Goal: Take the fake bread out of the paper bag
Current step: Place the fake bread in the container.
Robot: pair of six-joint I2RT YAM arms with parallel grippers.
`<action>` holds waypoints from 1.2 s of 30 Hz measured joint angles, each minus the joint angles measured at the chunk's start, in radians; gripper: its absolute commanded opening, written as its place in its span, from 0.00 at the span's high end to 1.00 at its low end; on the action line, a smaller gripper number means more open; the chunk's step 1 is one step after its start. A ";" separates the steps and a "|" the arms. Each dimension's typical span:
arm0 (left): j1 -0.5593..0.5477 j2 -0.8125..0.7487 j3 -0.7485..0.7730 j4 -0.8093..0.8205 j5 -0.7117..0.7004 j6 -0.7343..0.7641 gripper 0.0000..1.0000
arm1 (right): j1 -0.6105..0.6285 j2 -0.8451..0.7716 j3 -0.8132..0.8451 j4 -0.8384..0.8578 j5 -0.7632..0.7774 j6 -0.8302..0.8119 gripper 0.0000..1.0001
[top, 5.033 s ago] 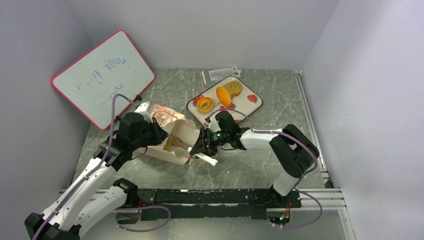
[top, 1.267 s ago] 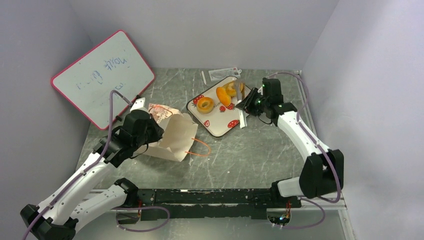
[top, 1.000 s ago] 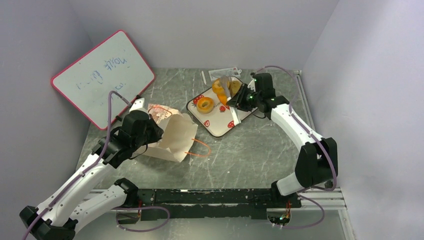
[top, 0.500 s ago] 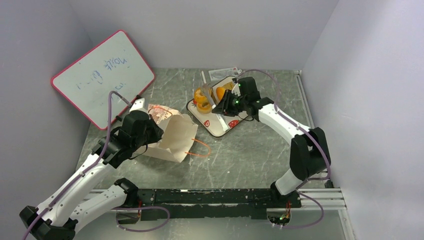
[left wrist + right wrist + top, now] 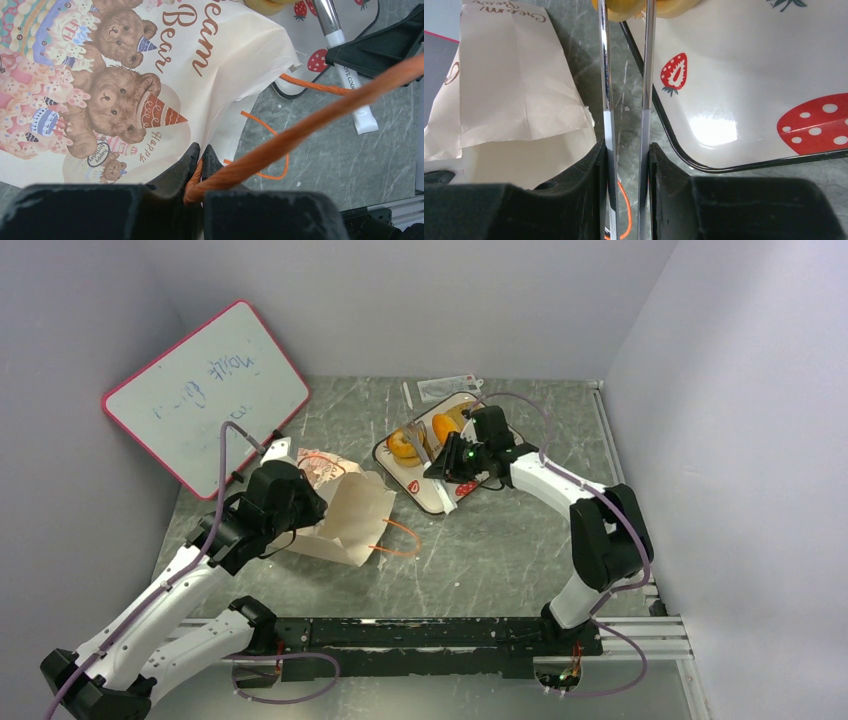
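The paper bag (image 5: 350, 515) lies on its side, with a bear print on one face (image 5: 115, 90). My left gripper (image 5: 303, 502) is shut on its orange cord handle (image 5: 300, 130) and the bag's edge (image 5: 201, 152). My right gripper (image 5: 447, 462) is shut on metal tongs (image 5: 624, 75). The tong tips pinch a golden-orange bread (image 5: 621, 5) at the left end of the strawberry-print tray (image 5: 480, 465), by the ring doughnut (image 5: 403, 447). I cannot tell the two apart there. An orange bun (image 5: 443, 426) lies further back on the tray. The bag's inside is hidden.
The pink-framed whiteboard (image 5: 205, 390) leans on the left wall. A small clear packet (image 5: 445, 388) lies behind the tray. The second cord handle (image 5: 400, 538) trails on the grey table right of the bag. Walls close in on three sides.
My right arm has swung left across the tray with the tongs and an orange bread, and has come down at the tray's left end. Five seconds ago the tongs were at the bag's mouth. The left arm has held still.
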 measured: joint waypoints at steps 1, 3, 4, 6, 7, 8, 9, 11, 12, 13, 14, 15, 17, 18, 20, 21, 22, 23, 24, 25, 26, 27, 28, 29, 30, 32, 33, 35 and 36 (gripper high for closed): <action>0.000 0.000 0.000 0.000 0.000 0.000 0.93 | 0.000 0.001 -0.006 0.005 -0.001 0.000 0.92; 0.000 0.001 0.000 0.000 0.000 0.000 0.93 | 0.000 0.001 -0.018 0.019 -0.003 0.000 0.89; 0.000 0.001 0.000 0.000 0.000 0.000 0.93 | 0.000 0.001 -0.023 0.025 -0.003 0.000 0.87; 0.000 0.002 0.000 0.000 0.000 0.000 0.93 | 0.000 0.001 -0.032 0.035 -0.003 0.002 0.83; 0.000 0.002 0.000 0.000 0.000 0.000 0.93 | -0.001 0.001 -0.035 0.039 -0.003 0.002 0.78; 0.000 0.004 0.000 0.000 0.000 0.000 0.93 | -0.002 0.001 -0.039 0.043 -0.003 0.003 0.74; 0.000 0.005 0.000 0.000 0.000 0.000 0.93 | -0.003 0.001 -0.042 0.044 -0.003 0.004 0.71; 0.000 0.009 0.000 0.000 0.000 0.000 0.93 | -0.008 0.000 -0.045 0.045 -0.003 0.008 0.67; 0.000 0.010 0.000 0.000 0.000 0.000 0.93 | -0.011 -0.001 -0.047 0.048 -0.003 0.010 0.66; 0.000 0.011 0.000 0.000 0.000 -0.001 0.93 | -0.014 -0.003 -0.049 0.049 -0.003 0.011 0.64; 0.000 0.012 0.000 0.000 0.000 -0.001 0.93 | -0.018 -0.005 -0.050 0.049 -0.003 0.015 0.63; 0.000 0.012 0.000 0.001 0.000 -0.001 0.93 | -0.023 -0.006 -0.052 0.051 -0.004 0.018 0.62; 0.000 0.012 0.000 0.001 0.000 -0.001 0.93 | -0.031 -0.008 -0.053 0.052 -0.005 0.024 0.60; 0.000 0.012 0.000 0.001 0.000 -0.001 0.93 | -0.034 -0.008 -0.054 0.053 -0.006 0.028 0.60; 0.000 0.012 0.000 0.001 0.000 -0.001 0.93 | -0.039 -0.008 -0.056 0.053 -0.006 0.032 0.59; 0.000 0.012 0.000 0.001 0.000 -0.001 0.93 | -0.042 -0.008 -0.057 0.053 -0.006 0.035 0.59; 0.000 0.012 0.000 0.001 0.000 -0.001 0.93 | -0.043 -0.008 -0.058 0.054 -0.006 0.037 0.59; 0.000 0.012 0.000 0.001 0.000 -0.001 0.93 | -0.045 -0.008 -0.059 0.055 -0.006 0.039 0.59; 0.000 0.012 0.000 0.001 0.000 -0.001 0.93 | -0.047 -0.008 -0.060 0.055 -0.007 0.042 0.59; 0.000 0.011 0.000 0.001 0.000 -0.001 0.93 | -0.048 -0.008 -0.060 0.056 -0.007 0.045 0.58; 0.000 0.012 0.000 0.001 0.000 -0.001 0.93 | -0.049 -0.008 -0.060 0.056 -0.007 0.047 0.57; 0.000 0.011 0.000 0.001 0.000 -0.001 0.93 | -0.050 -0.008 -0.060 0.056 -0.008 0.048 0.57; 0.000 0.011 0.000 0.001 0.000 -0.001 0.93 | -0.051 -0.008 -0.060 0.057 -0.008 0.050 0.57; 0.000 0.011 0.000 0.001 0.000 -0.001 0.93 | -0.053 -0.008 -0.061 0.058 -0.008 0.051 0.57; 0.000 0.011 0.000 0.001 0.000 -0.001 0.93 | -0.054 -0.008 -0.061 0.058 -0.008 0.052 0.57; 0.000 0.011 0.000 0.001 0.000 -0.001 0.93 | -0.057 -0.008 -0.061 0.059 -0.008 0.053 0.57; 0.000 0.011 0.000 0.001 0.000 -0.001 0.93 | -0.058 -0.008 -0.063 0.060 -0.009 0.053 0.57; 0.000 0.012 0.000 0.001 0.000 -0.001 0.93 | -0.061 -0.008 -0.065 0.059 -0.010 0.054 0.57; 0.000 0.012 0.000 0.001 0.000 -0.001 0.93 | -0.062 -0.008 -0.066 0.059 -0.011 0.054 0.57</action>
